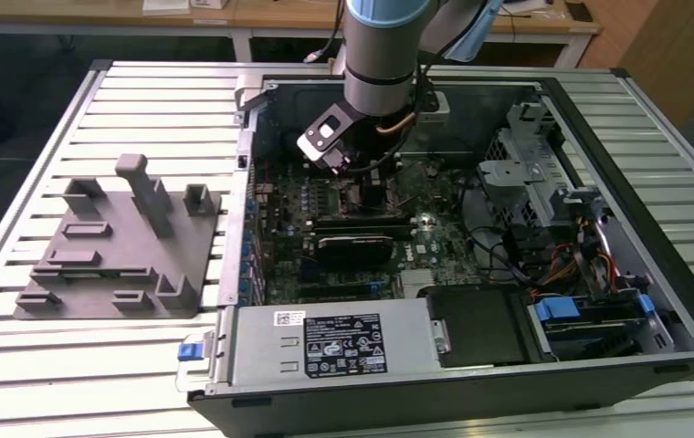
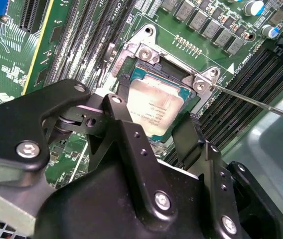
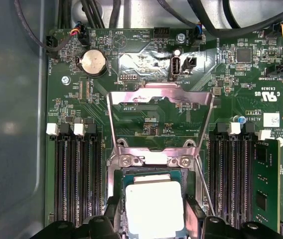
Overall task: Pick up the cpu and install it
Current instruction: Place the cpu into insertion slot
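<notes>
The cpu [image 2: 154, 107], a small square chip with a silvery top, lies in the open socket on the green motherboard [image 2: 12, 64]; in the first wrist view the cpu [image 3: 154, 206] sits just under the raised metal load plate [image 3: 159, 102]. My gripper [image 2: 154, 127] straddles it, one black finger [image 2: 119, 117] beside each of two opposite edges, but it is open, not shut on the chip. The thin socket lever [image 2: 253, 102] sticks out to one side. In the exterior view the gripper [image 1: 365, 187] is down inside the open computer case [image 1: 676, 301].
A grey stepped block with upright posts [image 1: 121, 242] stands on the slatted table at the exterior view's left. Memory slots [image 3: 76, 174] flank the socket, and one holds a stick [image 3: 263, 184]. Cables, a drive cage [image 1: 530, 173] and the power supply [image 1: 322, 342] crowd the case.
</notes>
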`<control>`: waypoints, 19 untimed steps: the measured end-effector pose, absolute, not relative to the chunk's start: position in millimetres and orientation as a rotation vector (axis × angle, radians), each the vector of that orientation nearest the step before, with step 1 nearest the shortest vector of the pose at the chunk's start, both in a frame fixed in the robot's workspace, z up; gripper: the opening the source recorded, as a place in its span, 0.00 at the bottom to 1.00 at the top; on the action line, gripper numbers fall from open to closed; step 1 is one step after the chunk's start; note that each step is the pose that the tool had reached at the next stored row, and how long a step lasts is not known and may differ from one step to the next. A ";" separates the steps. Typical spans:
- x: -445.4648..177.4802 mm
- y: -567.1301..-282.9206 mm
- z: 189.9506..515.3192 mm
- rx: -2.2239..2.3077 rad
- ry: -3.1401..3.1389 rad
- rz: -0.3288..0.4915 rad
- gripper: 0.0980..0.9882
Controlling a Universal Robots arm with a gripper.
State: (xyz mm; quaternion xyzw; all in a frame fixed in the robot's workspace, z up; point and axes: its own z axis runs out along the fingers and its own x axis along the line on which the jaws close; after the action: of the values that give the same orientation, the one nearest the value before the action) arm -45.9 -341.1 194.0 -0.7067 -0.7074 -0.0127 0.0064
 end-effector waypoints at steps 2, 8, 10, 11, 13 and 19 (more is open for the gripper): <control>-45.9 -341.1 193.9 -2.212 -2.213 -0.040 0.58; -46.0 -341.1 194.0 -2.213 -2.212 -0.040 0.56; -46.0 -341.1 194.0 -2.213 -2.211 -0.040 0.50; -46.0 -341.1 194.0 -2.213 -2.211 -0.040 0.50; -45.9 -341.1 194.1 -2.220 -2.205 -0.040 0.50; -45.9 -341.1 196.1 -2.270 -2.154 -0.040 0.50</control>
State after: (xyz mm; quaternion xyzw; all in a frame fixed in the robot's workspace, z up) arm -45.9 -341.1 196.1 -0.7254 -0.6882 -0.0129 0.0061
